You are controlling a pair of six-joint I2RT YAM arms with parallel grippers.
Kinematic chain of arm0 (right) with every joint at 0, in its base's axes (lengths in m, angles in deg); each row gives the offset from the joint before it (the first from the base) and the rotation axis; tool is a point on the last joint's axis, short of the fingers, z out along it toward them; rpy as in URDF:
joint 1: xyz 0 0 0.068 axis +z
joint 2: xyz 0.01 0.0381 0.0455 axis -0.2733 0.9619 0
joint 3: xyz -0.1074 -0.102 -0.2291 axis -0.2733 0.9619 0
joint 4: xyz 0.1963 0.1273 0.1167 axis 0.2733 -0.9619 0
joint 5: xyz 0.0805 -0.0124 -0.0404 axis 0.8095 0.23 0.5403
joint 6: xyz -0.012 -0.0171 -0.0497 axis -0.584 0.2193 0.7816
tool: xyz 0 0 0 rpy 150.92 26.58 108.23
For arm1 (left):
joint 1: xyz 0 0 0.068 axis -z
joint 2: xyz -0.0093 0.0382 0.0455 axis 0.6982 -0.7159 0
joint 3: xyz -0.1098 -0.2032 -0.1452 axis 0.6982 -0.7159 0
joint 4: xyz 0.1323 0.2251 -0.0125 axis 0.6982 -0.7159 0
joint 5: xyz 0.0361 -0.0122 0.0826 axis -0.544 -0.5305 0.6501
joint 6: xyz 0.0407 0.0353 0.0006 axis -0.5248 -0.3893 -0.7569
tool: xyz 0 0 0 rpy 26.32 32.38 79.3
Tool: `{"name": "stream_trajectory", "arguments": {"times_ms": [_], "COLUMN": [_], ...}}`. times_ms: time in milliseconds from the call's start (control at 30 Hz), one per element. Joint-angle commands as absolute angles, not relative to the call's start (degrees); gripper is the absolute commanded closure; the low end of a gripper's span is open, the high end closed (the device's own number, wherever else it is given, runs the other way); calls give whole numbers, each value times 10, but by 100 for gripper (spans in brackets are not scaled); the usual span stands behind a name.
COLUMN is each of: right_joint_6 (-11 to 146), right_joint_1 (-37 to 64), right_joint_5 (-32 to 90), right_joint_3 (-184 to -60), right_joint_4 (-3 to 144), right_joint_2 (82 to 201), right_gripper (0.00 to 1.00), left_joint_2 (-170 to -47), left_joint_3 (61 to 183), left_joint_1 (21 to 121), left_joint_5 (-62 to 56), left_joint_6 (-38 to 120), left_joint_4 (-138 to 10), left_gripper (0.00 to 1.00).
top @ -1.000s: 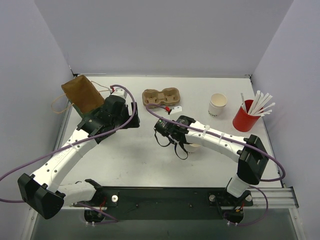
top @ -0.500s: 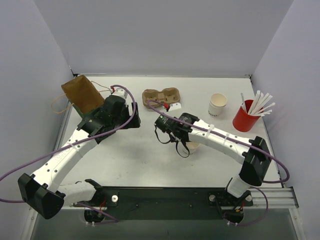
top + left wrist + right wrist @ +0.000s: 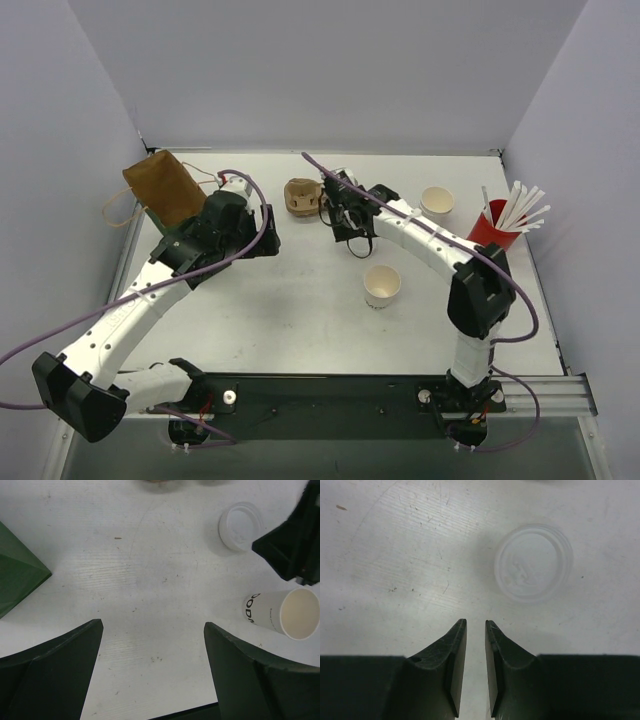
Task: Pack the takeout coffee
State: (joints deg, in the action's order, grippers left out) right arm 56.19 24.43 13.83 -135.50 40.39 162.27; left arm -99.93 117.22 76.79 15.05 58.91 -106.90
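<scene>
Left hand [image 3: 152, 670] spread wide, hovering; right hand [image 3: 476, 670] stretched far forward, fingers [image 3: 454, 672] narrowly parted, empty

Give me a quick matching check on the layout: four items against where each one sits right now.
Items:
1 brown bag
2 red cup of straws
3 nearer paper cup
4 plastic lid

Places:
A upright and empty, centre
B back left
C lying flat, just ahead of the right gripper
D far right

Pairs: 1-B, 2-D, 3-A, 4-C.
</scene>
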Motion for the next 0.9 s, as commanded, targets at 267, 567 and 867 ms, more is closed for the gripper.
{"name": "stream_trajectory", "arguments": {"times_ms": [267,567,867], "right_joint_6": [627,643,644], "right_joint_1": [234,232,224], "right_joint_5": [125,85,93], "right_joint_3": [-1424,-1418,-1415], "right_joint_4": [403,401,400], "right_joint_2": [1747,1769,1792], "right_gripper": [85,85,85], "left_joint_2": [-968,-965,-965], "left_joint_3": [1169,1166,1168], "left_joint_1": [760,756,755], "left_joint_5": [143,141,141], "left_joint_6": [585,583,584], "left_joint_4": [-1066,-1065,-1067], "left_gripper": [7,7,7]}}
